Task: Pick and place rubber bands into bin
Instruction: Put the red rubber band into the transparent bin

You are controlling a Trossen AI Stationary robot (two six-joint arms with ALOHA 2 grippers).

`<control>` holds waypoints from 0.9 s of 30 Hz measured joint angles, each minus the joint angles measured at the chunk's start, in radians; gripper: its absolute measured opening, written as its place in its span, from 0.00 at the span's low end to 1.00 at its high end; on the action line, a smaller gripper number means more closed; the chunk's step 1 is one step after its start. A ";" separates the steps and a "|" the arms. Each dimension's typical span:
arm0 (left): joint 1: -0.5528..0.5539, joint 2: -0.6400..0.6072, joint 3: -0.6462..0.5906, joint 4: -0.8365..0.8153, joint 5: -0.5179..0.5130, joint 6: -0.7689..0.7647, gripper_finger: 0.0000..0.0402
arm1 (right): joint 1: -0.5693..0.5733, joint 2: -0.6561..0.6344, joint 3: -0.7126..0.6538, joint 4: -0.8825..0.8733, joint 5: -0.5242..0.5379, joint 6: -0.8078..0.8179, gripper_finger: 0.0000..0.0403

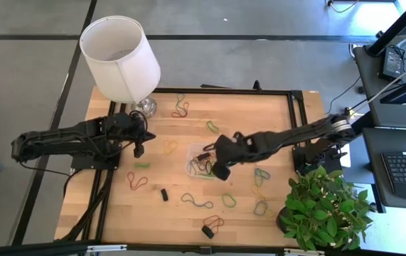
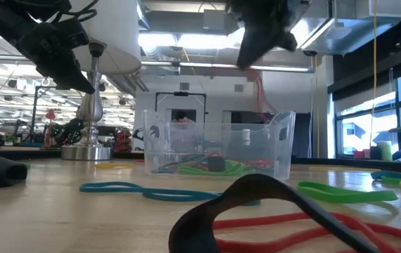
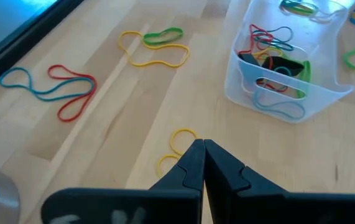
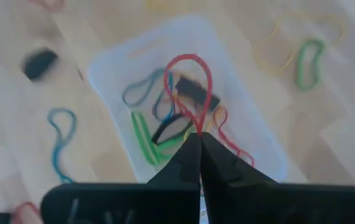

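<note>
Above the small clear plastic bin, the right gripper pinches a thin red rubber band loop, while the left gripper hovers beside it, fingers closed empty.

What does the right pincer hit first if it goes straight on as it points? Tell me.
Probably the bin right below. The right pincer, shut on a red rubber band, points down into it, at the bands already inside; depth is unclear.

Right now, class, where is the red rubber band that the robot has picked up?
The red rubber band hangs from the shut right gripper, directly above the clear bin near the table's middle.
</note>
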 joint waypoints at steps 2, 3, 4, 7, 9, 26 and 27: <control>-0.009 0.000 0.000 0.000 0.000 0.001 0.00 | 0.012 0.044 0.000 0.000 -0.001 0.022 0.00; -0.014 0.000 0.000 0.000 0.000 0.001 0.00 | 0.016 0.064 0.000 0.001 -0.004 0.032 0.00; -0.019 0.000 0.000 0.000 0.000 0.001 0.00 | 0.019 0.082 0.000 0.003 -0.008 0.051 0.00; -0.036 0.000 0.000 -0.001 0.000 0.001 0.00 | 0.019 0.135 0.000 0.020 -0.041 0.122 0.00; -0.046 0.000 0.000 -0.001 0.000 0.002 0.00 | 0.019 0.160 0.000 0.063 -0.066 0.160 0.00; -0.086 0.000 0.000 -0.002 -0.008 0.004 0.00 | 0.029 0.245 0.000 0.229 -0.142 0.387 0.06; -0.086 0.000 0.000 -0.002 -0.008 0.004 0.00 | 0.030 0.245 0.000 0.227 -0.132 0.403 0.08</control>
